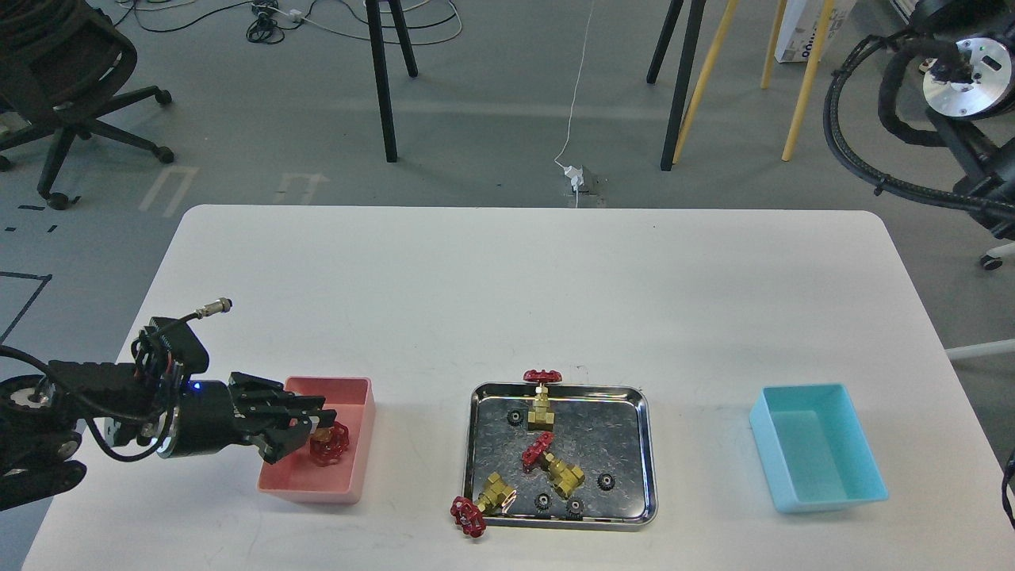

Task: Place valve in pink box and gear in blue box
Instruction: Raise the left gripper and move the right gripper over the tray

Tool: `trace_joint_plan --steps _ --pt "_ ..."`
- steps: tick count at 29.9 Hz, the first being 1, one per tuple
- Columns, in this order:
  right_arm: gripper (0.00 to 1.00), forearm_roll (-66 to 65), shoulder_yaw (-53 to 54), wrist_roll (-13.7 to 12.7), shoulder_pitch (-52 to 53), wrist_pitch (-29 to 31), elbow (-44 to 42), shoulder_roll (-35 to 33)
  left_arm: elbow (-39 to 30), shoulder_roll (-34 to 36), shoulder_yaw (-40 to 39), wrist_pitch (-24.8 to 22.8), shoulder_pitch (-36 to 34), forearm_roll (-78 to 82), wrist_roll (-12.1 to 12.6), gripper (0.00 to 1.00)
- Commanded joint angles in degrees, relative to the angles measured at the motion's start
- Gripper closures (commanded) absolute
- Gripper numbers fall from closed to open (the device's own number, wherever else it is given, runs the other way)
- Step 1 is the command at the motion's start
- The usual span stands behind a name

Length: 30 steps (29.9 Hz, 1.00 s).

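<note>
My left gripper reaches in from the left over the pink box and is shut on a valve, whose red handwheel hangs low inside the box. Three more valves are at the steel tray: one at the back rim, one in the middle, and one at the front left corner with its handwheel out on the table. Several small black gears lie in the tray, such as one at the right. The blue box stands empty at the right. My right gripper is out of view.
The white table carries the pink box, tray and blue box in a row near its front edge. Chairs, stool legs and cables stand on the floor behind. My right arm with a cable loom is at the top right, off the table.
</note>
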Motion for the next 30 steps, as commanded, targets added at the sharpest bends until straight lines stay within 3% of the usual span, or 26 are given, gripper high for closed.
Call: trace_joint_plan --steps 1,7,13,16,22,30 --pt "0.01 -0.01 0.01 0.09 -0.37 0.07 0.05 0.0 -0.08 0.14 0.0 -0.03 0.02 -0.02 0.0 0.65" --pt "0.01 -0.01 -0.08 0.0 -1.51 0.51 -0.22 0.0 -0.52 0.58 -0.43 -0.03 0.02 -0.11 0.0 0.56" --pt "0.01 -0.09 -0.43 0.0 -4.59 0.42 -0.57 0.0 -1.05 1.19 -4.47 -0.55 -0.25 -3.61 0.0 0.36" --pt "0.01 -1.84 -1.57 0.09 -4.33 0.51 -0.48 -0.09 -2.54 3.21 -6.84 -1.69 -0.69 -6.34 0.0 0.33" --pt "0.01 -21.05 -13.24 0.09 -1.0 0.59 1.44 -0.17 -7.82 6.65 -20.18 -14.06 -1.22 -18.18 0.0 0.3" --pt "0.01 -55.42 -27.13 0.09 0.42 2.43 16.71 -4.47 -7.56 -0.81 -34.08 -28.66 -0.51 -55.53 0.0 0.26"
